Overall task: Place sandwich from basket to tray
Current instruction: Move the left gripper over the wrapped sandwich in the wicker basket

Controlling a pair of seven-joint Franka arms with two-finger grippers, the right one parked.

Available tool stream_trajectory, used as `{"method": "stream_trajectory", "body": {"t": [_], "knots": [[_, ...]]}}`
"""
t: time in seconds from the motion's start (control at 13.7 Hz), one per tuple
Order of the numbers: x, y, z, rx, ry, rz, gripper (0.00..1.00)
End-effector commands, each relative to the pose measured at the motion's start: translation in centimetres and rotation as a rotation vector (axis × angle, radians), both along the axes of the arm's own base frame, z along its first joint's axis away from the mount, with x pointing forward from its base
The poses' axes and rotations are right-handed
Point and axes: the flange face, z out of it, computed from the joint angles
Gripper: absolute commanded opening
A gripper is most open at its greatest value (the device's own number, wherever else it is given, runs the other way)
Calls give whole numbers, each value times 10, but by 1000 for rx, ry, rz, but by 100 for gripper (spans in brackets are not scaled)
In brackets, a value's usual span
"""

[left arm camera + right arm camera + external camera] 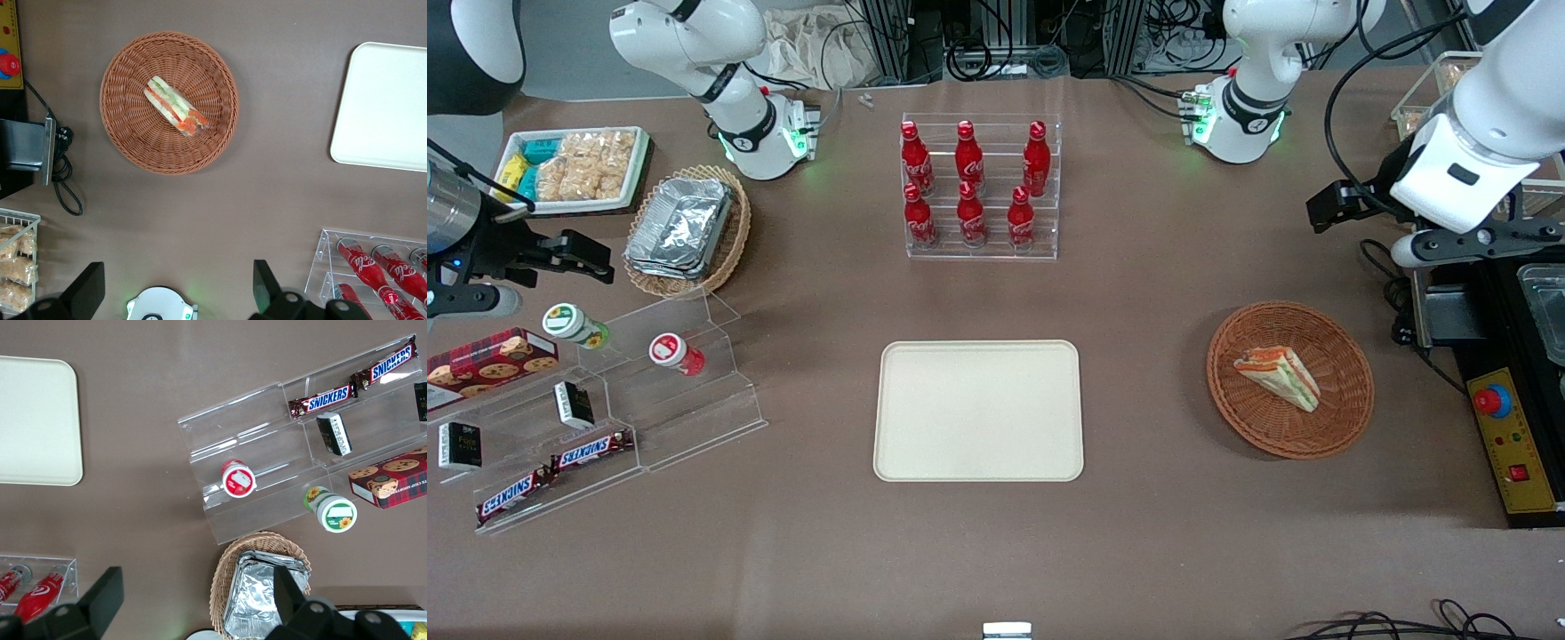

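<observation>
The sandwich [1279, 375] [175, 107], a pale wedge with orange and green layers, lies in the round reddish-brown basket [1347, 404] [133, 137] toward the working arm's end of the table. The cream tray [978, 411] [387, 107] [33, 420] lies flat with nothing on it, beside the basket at mid-table. My gripper [1327, 212] [177, 292] hangs open high above the table, farther from the front camera than the basket. Nothing is between its fingers [267, 287], and it touches neither the basket nor the sandwich.
A clear rack of red cola bottles [980, 187] [373, 267] stands farther from the front camera than the tray. A yellow control box [1507, 436] and black equipment sit beside the basket at the table's end. A clear snack stand [605, 418], a foil-container basket [685, 227] and a snack tray [574, 169] lie toward the parked arm's end.
</observation>
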Motion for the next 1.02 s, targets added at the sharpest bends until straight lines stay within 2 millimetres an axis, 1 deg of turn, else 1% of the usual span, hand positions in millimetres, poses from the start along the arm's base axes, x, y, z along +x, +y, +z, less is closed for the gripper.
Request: {"method": "stream_trajectory", "body": {"t": [0.0, 0.07, 0.15, 0.22, 0.29, 0.44, 0.51, 0.73, 0.95], "knots": [[4, 0, 3, 14, 3, -6, 100], [5, 1, 2, 15, 3, 17, 100], [9, 10, -4, 19, 9, 70, 100], [16, 18, -13, 24, 22, 131, 100], [25, 22, -27, 31, 42, 193, 100], [44, 36, -62, 32, 53, 285, 100], [49, 44, -81, 37, 44, 366, 100], [49, 45, -149, 47, 15, 513, 100], [48, 44, -204, 41, -22, 632, 100]]}}
